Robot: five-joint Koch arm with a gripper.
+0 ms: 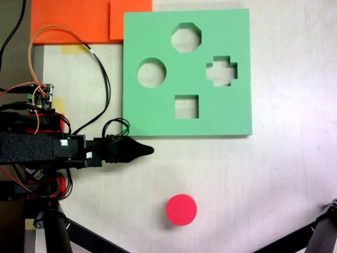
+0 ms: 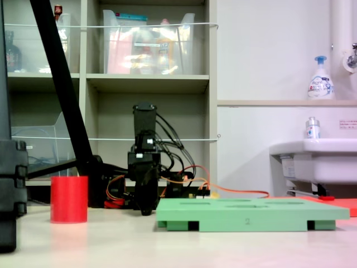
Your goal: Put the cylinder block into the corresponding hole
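Claw (image 1: 143, 150): tips drawn together to one point in the first exterior view, holding nothing; it sits low over the desk (image 1: 284, 174), just below the board's lower left corner in the first exterior view
Block (image 1: 181, 210): red cylinder standing upright on its flat end, free of any contact, well apart from the claw and from the board; in the second exterior view (image 2: 69, 199) it stands at the far left
Board (image 1: 231, 113): green foam square lying flat on the desk, with four cutouts
Hole (image 1: 151, 73): round cutout near the board's left edge in the first exterior view, empty
Other cutouts: octagon (image 1: 186, 37), cross (image 1: 221, 70), square (image 1: 186, 106); all empty
Risk, grasp: with tips together the claw would push the block rather than grip it; it must part first
Risk, tipping: a sideways nudge could topple the block and let it roll
Risk, squeeze: foam likely yields, so a hard or off-centre pinch may tilt the block in the grip
Risk, wrong cutout: the octagon looks close in width to the hole and could be mistaken for it
Risk, fit: the hole appears about as wide as the block, so a tilted or offset descent may catch on the rim
Risk, board shift: the light board may slide if the block presses against an edge
Risk, cables (image 1: 100, 74): loose wires lie beside the board's left edge and could snag as the arm swings
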